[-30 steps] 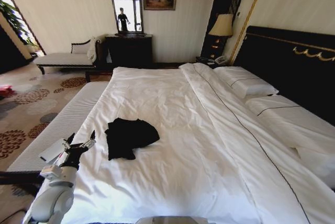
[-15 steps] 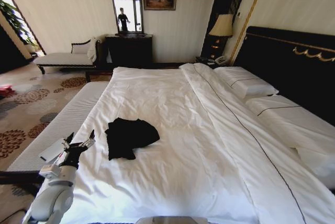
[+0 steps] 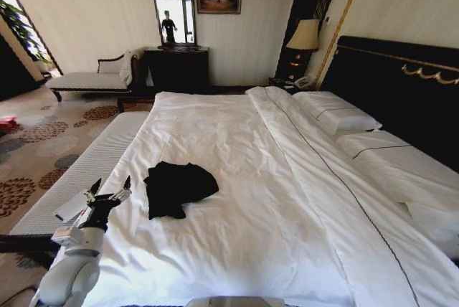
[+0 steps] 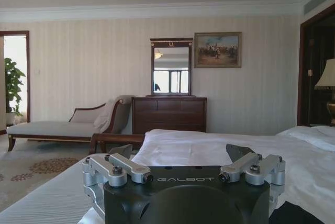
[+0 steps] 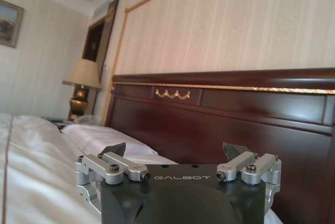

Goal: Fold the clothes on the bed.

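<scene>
While the black T-shirt (image 3: 178, 188) lies crumpled on the white duvet (image 3: 237, 178) toward the near left part of the bed (image 3: 401, 84), the left gripper (image 3: 110, 194) hovers just left of it at the mattress edge, fingers spread apart and empty. Beside the bed on the left runs a pale padded bench (image 3: 79, 178). From its own wrist camera, the right gripper (image 5: 175, 153) faces the dark headboard (image 5: 220, 114), fingers also parted, gripping nothing.
</scene>
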Robot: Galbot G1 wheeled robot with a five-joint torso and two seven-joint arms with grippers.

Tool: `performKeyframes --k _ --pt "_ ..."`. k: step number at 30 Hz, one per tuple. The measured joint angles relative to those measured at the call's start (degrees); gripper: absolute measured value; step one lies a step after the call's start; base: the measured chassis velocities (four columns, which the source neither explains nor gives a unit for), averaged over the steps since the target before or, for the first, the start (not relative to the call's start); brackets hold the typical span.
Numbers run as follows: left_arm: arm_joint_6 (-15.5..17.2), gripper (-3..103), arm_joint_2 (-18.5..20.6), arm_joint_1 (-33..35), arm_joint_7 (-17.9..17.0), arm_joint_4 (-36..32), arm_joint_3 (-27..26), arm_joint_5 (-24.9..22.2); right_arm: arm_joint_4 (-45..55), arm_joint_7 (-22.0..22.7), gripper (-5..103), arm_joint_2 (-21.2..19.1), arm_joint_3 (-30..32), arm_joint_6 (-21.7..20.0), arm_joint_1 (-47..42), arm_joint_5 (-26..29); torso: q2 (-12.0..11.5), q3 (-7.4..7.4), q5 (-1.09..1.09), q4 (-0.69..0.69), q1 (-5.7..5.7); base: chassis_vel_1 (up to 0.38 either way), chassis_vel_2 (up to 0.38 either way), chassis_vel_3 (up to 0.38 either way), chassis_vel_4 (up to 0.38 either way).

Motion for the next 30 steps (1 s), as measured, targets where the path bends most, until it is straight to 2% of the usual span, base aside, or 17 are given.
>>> performKeyframes --k 3,6,8,12,15,18,20,21,23,26,29,30 --pt "0.0 100 0.0 0.6 0.2 -1.0 0.0 0.2 0.9 -1.6 100 -1.3 -0.3 0.4 0.5 2.1 0.0 0.0 0.01 0.0 0.0 0.0 0.0 0.0 0.0" --pt "0.0 100 -0.1 1.6 0.5 -2.8 0.0 0.7 2.5 -5.3 100 -2.8 -1.1 1.0 1.4 6.0 0.0 0.0 0.02 0.01 0.0 0.0 0.0 0.0 0.0" --pt "0.0 100 -0.1 1.8 0.6 -3.1 0.1 0.8 2.8 -6.1 100 -3.0 -1.3 1.2 1.5 6.5 0.0 0.0 0.02 0.01 0.0 0.0 0.0 0.0 0.0" --pt "-0.2 100 -0.1 3.3 1.1 -5.2 0.4 1.9 6.1 -10.6 100 -3.6 -2.7 1.6 2.1 8.9 0.0 0.0 0.01 0.0 0.0 0.0 0.0 0.0 0.0" --pt "-0.6 100 -0.2 4.0 1.6 -5.5 0.8 2.7 7.7 -11.9 100 -3.6 -3.6 1.1 2.4 9.5 0.0 0.0 0.01 -0.01 0.0 0.0 0.0 0.0 0.0" --pt "-1.3 100 -0.1 5.6 2.6 -6.9 1.2 3.7 8.8 -15.3 100 -3.9 -5.2 0.5 2.4 9.3 0.0 0.0 0.01 0.0 0.0 0.0 0.0 0.0 0.0" --pt "-1.4 100 -0.1 5.6 2.7 -7.0 1.2 3.7 8.8 -15.6 100 -3.9 -5.3 0.5 2.4 9.3 0.0 0.0 0.01 0.0 0.0 0.0 0.0 0.0 0.0" --pt "-1.5 100 0.0 6.1 2.9 -7.7 1.2 3.9 9.1 -18.0 100 -4.4 -6.2 0.6 2.0 9.1 0.0 0.0 0.01 0.0 0.0 0.0 0.0 0.0 0.0" --pt "-1.6 100 0.1 6.6 3.0 -8.4 1.2 4.0 9.8 -19.9 100 -4.7 -7.4 0.4 2.0 8.7 0.0 0.0 0.01 -0.01 0.0 0.0 0.0 0.0 0.0" --pt "-1.9 100 0.2 6.9 3.2 -8.7 1.2 4.2 10.5 -20.3 100 -4.8 -8.5 -0.7 2.5 8.7 0.0 0.0 0.01 0.0 0.0 0.0 0.0 0.0 0.0" --pt "-2.9 100 0.1 7.6 3.6 -8.3 1.2 5.4 12.7 -18.8 100 -5.3 -11.4 -4.6 4.2 9.8 0.0 0.0 0.01 0.0 0.0 0.0 0.0 0.0 0.0" --pt "-2.9 100 0.1 7.6 3.6 -8.3 1.2 5.4 12.7 -18.8 100 -5.3 -11.4 -4.6 4.2 9.8 0.0 0.0 0.01 0.0 0.0 0.0 0.0 0.0 0.0"
